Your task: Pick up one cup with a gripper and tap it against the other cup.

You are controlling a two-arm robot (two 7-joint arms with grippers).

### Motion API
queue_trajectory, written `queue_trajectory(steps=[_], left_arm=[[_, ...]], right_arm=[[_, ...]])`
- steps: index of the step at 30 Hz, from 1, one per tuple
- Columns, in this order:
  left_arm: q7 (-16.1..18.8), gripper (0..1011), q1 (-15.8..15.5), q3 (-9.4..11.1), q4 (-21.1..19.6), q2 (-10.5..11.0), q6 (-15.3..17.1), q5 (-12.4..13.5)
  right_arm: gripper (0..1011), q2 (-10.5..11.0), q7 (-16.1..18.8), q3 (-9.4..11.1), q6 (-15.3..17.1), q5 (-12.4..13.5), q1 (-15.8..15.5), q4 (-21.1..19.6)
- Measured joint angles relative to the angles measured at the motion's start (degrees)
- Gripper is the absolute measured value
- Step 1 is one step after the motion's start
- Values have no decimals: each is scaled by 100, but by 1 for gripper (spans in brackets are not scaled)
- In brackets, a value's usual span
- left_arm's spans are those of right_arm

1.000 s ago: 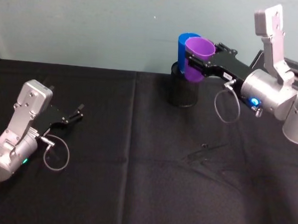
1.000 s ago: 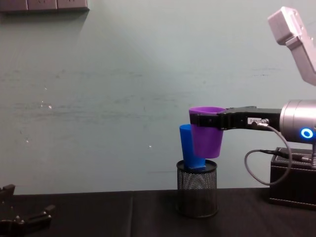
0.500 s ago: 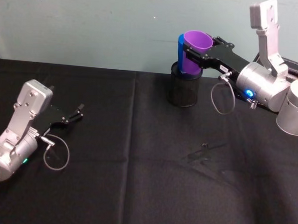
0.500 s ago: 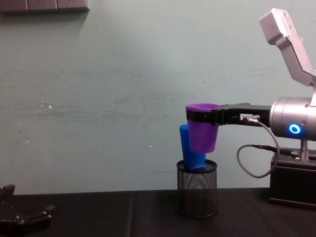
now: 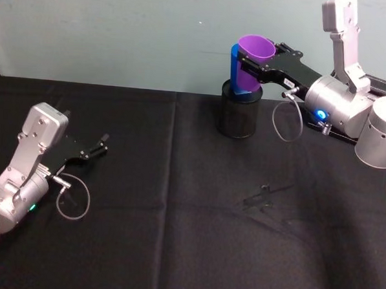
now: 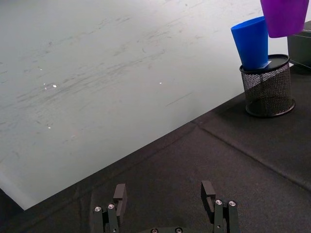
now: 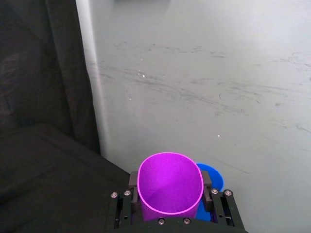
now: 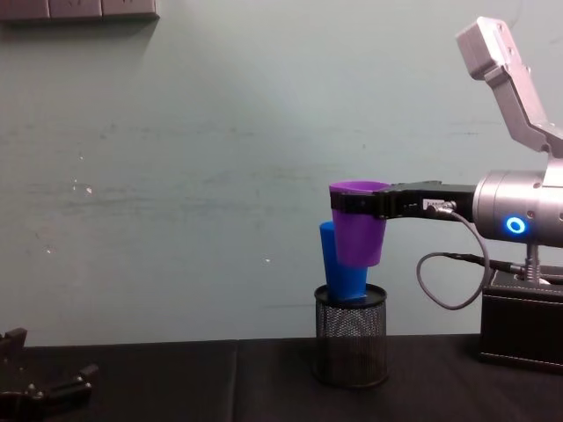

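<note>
- Since a second ago, the right gripper (image 8: 356, 203) has carried the purple cup (image 8: 359, 237) leftward and a little higher, closer against the blue cup (image 8: 337, 262); the left arm has not shifted.
- A black cloth covers the table (image 5: 176, 215), with a pale wall behind it.
- The right arm reaches in from the right at the back of the table, its blue ring light lit, and its black fingers pinch the purple cup just below the rim, holding it upright in the air.
- The left gripper (image 5: 92, 151) rests low over the cloth at the left, well apart from the cups, with its fingers (image 6: 208, 190) spread and nothing between them.
- The black mesh pen holder (image 8: 352, 347) stands on the cloth at the back, near the middle.
- The blue cup sits on top of the upturned holder, leaning slightly, with all of it above the mesh rim.
- The purple cup hangs above the holder, just beside the blue cup's upper part; whether they touch I cannot tell.
</note>
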Motion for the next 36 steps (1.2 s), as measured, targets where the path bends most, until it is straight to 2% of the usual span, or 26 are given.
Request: queue_trajectory(steps=[12, 36], left_arm=[[0, 1005, 0, 0, 0, 0, 0, 0], [0, 1005, 0, 0, 0, 0, 0, 0]], right_arm=[[726, -105, 55, 28, -86, -77, 166, 276], [726, -214, 46, 103, -86, -149, 262, 438]])
